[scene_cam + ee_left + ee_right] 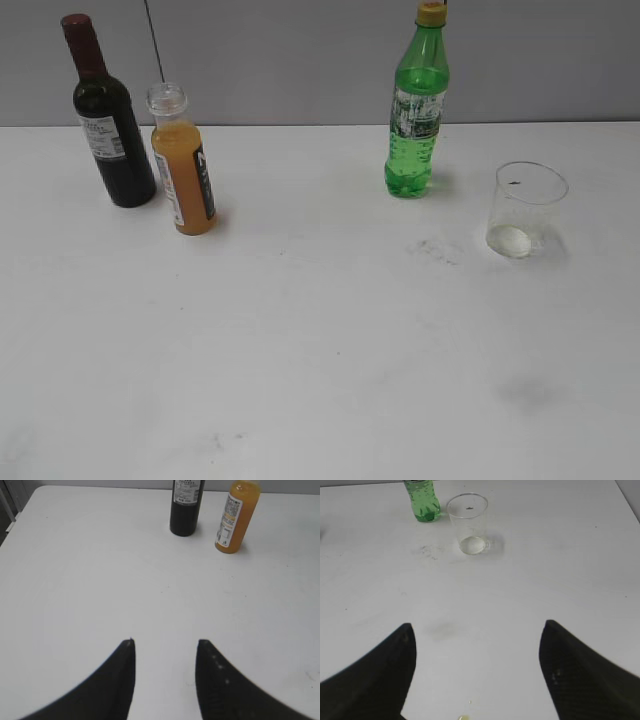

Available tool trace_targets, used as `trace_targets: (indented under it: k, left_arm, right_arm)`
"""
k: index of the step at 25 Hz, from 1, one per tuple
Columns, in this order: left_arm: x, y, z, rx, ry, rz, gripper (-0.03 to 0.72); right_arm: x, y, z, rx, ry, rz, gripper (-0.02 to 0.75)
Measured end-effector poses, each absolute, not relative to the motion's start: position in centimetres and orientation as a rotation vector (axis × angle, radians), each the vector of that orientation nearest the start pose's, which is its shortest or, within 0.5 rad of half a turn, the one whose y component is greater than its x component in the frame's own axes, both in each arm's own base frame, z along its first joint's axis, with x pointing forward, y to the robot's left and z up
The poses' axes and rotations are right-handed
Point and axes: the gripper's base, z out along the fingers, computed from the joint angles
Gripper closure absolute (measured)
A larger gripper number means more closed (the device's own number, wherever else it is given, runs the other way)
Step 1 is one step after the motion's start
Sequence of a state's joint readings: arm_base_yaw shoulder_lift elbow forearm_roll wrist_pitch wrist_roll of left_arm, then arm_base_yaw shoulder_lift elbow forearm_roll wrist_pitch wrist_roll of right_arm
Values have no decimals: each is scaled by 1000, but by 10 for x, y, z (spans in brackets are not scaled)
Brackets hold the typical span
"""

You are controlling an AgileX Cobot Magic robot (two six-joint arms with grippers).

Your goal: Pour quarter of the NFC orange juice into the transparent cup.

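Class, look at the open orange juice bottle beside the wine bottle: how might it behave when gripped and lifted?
The NFC orange juice looks nearly full, so probably heavy for its size. Its neck has no cap, so tilting risks spilling. It is tall and narrow, so a sideways push may tip it against the dark wine bottle.

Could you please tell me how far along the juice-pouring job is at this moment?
Only the cap looks dealt with: the NFC orange juice stands open-necked beside the wine bottle. Nothing is in hand; the left gripper and right gripper are open over the bare table. The transparent cup holds no juice, so grasping, pouring and setting down remain.
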State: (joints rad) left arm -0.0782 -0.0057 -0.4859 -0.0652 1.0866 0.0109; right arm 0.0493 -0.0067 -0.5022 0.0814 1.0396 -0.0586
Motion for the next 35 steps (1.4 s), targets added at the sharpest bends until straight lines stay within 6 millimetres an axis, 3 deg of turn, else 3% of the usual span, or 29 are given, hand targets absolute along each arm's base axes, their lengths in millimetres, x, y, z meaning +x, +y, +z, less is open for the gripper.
trace_targets:
  k: [35]
  left_arm:
    - [-6, -5, 271, 96, 2077, -120, 374]
  right_arm:
    - [-6, 6, 280, -112, 2010, 91, 147]
